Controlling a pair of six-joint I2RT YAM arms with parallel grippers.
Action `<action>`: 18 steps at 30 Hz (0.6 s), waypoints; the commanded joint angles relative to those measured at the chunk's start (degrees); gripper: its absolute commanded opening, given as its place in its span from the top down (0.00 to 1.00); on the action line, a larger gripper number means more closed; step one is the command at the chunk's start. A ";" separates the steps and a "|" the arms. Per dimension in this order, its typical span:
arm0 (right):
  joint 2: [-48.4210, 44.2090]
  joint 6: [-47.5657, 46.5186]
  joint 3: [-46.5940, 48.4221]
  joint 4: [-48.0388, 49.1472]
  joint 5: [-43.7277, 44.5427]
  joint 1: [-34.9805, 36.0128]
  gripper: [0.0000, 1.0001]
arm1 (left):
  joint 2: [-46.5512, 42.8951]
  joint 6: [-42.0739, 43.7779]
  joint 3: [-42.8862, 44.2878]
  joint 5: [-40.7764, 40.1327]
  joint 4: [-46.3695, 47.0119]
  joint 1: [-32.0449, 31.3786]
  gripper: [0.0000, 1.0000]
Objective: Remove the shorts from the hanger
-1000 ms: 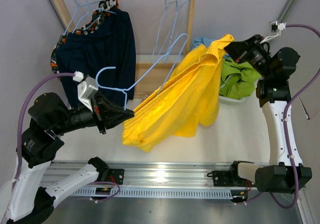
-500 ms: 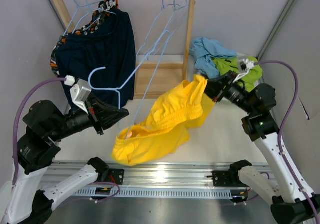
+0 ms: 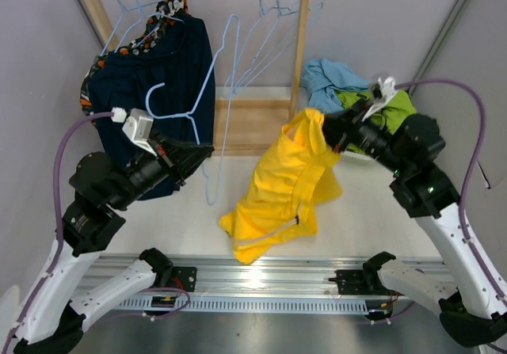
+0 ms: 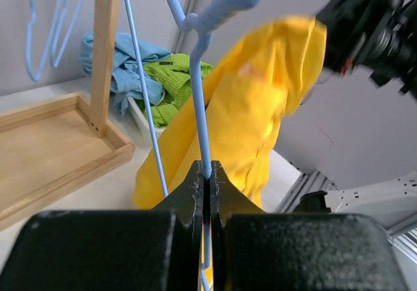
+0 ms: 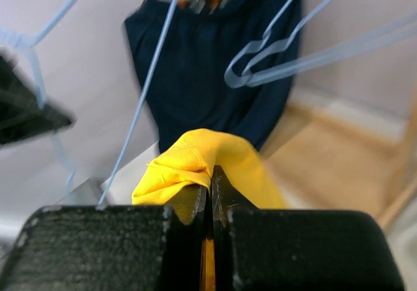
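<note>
My left gripper is shut on the wire of a light blue hanger, which stands bare in front of the rack; the wire runs up from between the closed jaws. My right gripper is shut on a fold of the yellow shorts, which hang from it with their lower end in the air above the table; the pinch shows in the right wrist view. Dark navy shorts and camouflage shorts hang on the rack. Light blue shorts and lime green shorts lie piled at the back right.
The wooden rack carries several empty light blue hangers on its top bar, and its wooden base lies behind the yellow shorts. A metal rail runs along the near edge. Grey walls stand on both sides.
The yellow shorts have come fully off the hanger and now hang from the right gripper alone. The left gripper has swung the bare hanger up toward the rack. The right gripper has come down slightly.
</note>
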 commanded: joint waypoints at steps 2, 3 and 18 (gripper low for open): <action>10.54 -8.36 23.49 -3.99 10.39 -8.92 1.00 | -3.18 5.49 6.49 -4.30 -6.14 -0.29 1.00; 13.20 -7.58 27.22 -4.16 8.72 -12.26 1.00 | -4.75 6.10 7.02 -5.10 -7.56 -0.29 1.00; 47.60 -3.88 44.22 7.51 7.65 -34.97 1.00 | 0.32 12.96 9.66 -31.90 -24.45 -0.20 1.00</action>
